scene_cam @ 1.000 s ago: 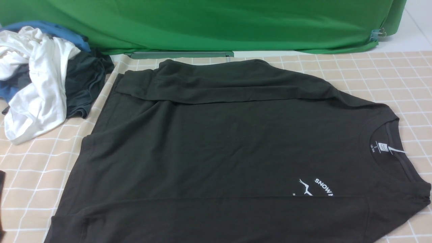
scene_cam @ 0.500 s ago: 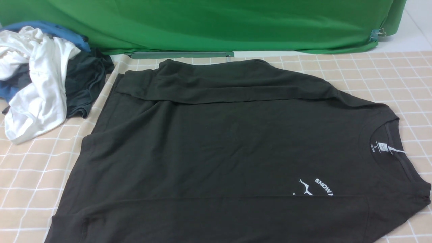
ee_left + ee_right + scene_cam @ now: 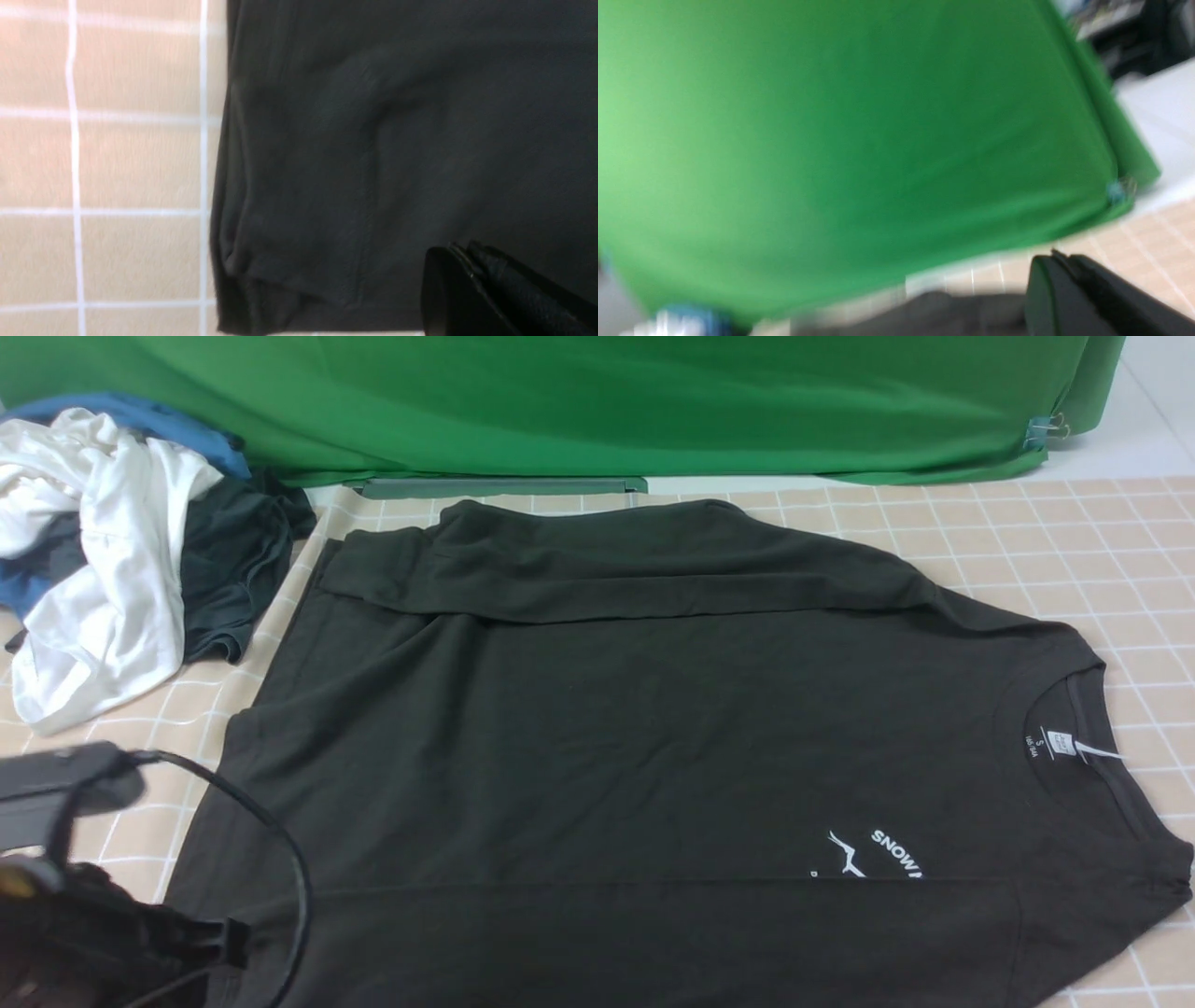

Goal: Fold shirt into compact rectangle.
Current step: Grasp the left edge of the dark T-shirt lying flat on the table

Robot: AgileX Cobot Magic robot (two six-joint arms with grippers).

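Nearest the robot, the left arm stood over the near left corner of the surface, a black cable looping from it across the corner of the shirt. In the left wrist view, the left end effector hung just above the dark knit, its fingers pressed together with nothing between them. A stitched edge of the fabric ran beside the beige checked cloth.

The right end effector was out of the front view. Its own blurred view showed its fingers closed together and empty, raised and facing the backdrop, with the shirt a dark smear below.

The shirt lay flat across the middle of the surface, chest up, collar toward the robot's right and hem toward its left. The near sleeve was folded in along the near edge, partly covering the white "SNOW" print. The small white neck label showed inside the collar. Along the far edge, the far sleeve was folded back over the body.

Farther off, at the far left, a heap of clothes sat apart from the shirt: a white garment, a dark grey-teal garment and a blue garment. Behind everything hung the green backdrop, with a grey-green bar at its foot and a clip at its right edge.
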